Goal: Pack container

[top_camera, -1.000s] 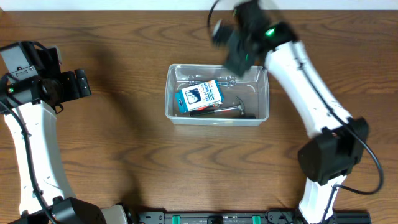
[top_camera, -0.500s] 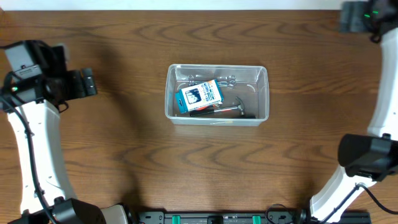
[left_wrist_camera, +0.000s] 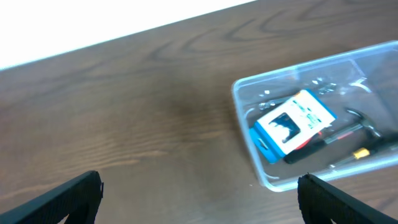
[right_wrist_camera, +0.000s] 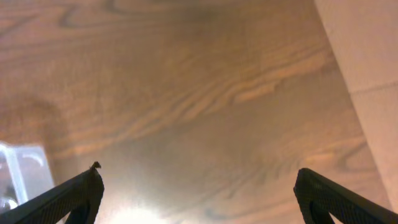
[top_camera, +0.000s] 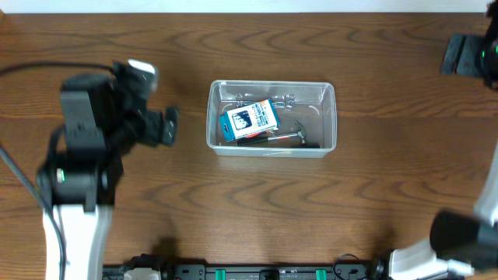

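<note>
- the container [top_camera: 271, 83] is a clear tub standing upright on the wooden table [top_camera: 233, 202], ahead of the left gripper's fingertips and apart from them.
- inside it a blue-and-white box [top_camera: 249, 119] lies at the end nearer the left fingers; a dark-handled tool [top_camera: 292, 137] with a metal head lies just beside the box, further from those fingers.
- small shiny bits [top_camera: 264, 99] sit along the tub's far wall; what they are is too small to tell.
- the left gripper [top_camera: 167, 127] points at the tub's short wall, its fingers spread wide with nothing between them.
- in the left wrist view the tub [left_wrist_camera: 245, 134] sits above the right-hand fingertip [left_wrist_camera: 317, 193], with bare wood between the two tips.
- the right gripper [top_camera: 461, 54] is at the table's far right edge, well apart from the tub, fingers spread wide and holding nothing.
- in the right wrist view only a corner of the tub [right_wrist_camera: 18, 168] shows, just above the left-hand fingertip [right_wrist_camera: 81, 193].
</note>
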Action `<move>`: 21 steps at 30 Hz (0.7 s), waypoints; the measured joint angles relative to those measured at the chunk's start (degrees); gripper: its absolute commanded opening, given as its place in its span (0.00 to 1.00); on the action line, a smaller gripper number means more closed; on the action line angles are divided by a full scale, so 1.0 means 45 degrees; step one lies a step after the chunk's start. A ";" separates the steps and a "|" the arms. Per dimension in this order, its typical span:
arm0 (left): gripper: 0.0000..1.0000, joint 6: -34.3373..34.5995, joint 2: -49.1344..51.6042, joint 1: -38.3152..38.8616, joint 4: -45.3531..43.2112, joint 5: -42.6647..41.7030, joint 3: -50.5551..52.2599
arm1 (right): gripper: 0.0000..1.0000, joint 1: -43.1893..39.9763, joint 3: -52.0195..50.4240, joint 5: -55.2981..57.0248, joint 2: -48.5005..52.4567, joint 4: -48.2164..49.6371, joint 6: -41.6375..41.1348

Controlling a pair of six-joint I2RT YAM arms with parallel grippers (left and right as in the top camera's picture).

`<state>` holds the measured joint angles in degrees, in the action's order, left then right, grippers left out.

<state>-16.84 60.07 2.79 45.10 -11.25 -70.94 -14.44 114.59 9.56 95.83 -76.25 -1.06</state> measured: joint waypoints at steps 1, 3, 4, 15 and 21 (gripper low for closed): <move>0.98 -0.0029 -0.0534 0.0277 -0.0209 0.0121 0.0418 | 0.99 0.0000 -0.1112 -0.0058 -0.0777 0.0355 -0.0034; 0.98 -0.0136 -0.1486 0.0714 -0.0476 0.0311 0.1253 | 0.99 0.0044 -0.3279 -0.0131 -0.2225 0.1020 -0.0126; 0.98 -0.0199 -0.1972 0.0913 -0.0568 0.0418 0.1719 | 0.99 0.0073 -0.4085 -0.0151 -0.2778 0.1175 -0.0199; 0.98 -0.0180 -0.6756 0.1671 -0.0879 0.0918 0.6047 | 0.99 0.1642 -1.1754 -0.0219 -1.0637 0.2147 -0.1243; 0.98 0.0559 -0.8490 0.1671 -0.0452 0.1462 0.6751 | 0.99 0.1812 -1.3260 -0.0204 -1.3954 0.2035 -0.1243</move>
<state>-14.33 21.87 10.31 43.07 -4.67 -40.56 -6.28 54.92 8.64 33.04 -67.09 -6.66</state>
